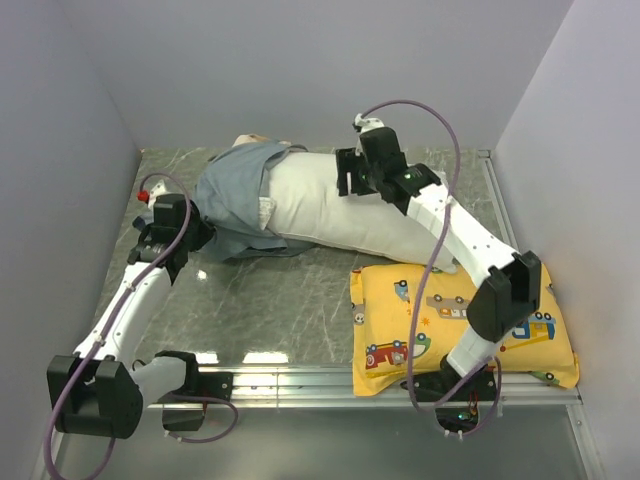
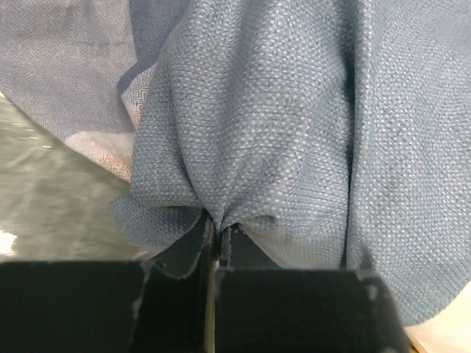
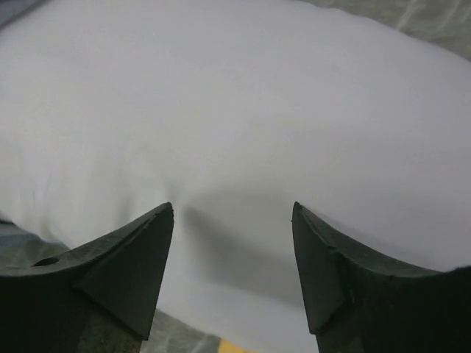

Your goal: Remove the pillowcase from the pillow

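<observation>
Most of the pillow (image 1: 350, 215) lies bare near the far edge of the desk (image 1: 290, 300) in the top view, the pillowcase (image 1: 232, 192) bunched toward the far left corner. Left wrist: the left claw (image 2: 217, 234) is clenched on a thin pillowcase fold that could slip under pull. Right wrist: the right claw (image 3: 234, 220) stands released over the pillow, so the pillow could drag along unanchored.

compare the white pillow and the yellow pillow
The white pillow is plain; the yellow pillow has cartoon vehicles printed on it. The white pillow is bigger than the yellow pillow. The white pillow's left end sits in the pillowcase; the yellow pillow lies apart from it. Both lie on the table.
</observation>
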Action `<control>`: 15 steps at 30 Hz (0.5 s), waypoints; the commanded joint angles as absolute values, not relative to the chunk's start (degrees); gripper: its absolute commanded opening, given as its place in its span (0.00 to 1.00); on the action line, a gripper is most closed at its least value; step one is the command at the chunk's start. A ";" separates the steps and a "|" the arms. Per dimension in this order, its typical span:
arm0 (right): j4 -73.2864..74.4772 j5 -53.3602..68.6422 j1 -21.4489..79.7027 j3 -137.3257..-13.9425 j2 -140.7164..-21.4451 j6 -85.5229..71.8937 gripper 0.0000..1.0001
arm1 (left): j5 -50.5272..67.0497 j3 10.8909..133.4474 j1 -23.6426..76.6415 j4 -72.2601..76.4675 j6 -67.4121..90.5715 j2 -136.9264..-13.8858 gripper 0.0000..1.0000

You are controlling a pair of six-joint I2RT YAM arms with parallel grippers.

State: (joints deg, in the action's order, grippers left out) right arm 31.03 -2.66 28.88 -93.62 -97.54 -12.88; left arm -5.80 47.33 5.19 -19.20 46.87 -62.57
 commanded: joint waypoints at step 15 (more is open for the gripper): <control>5.99 -31.90 54.23 -64.26 -86.47 7.63 0.93 | -12.22 55.11 8.00 -22.15 42.28 -60.73 0.01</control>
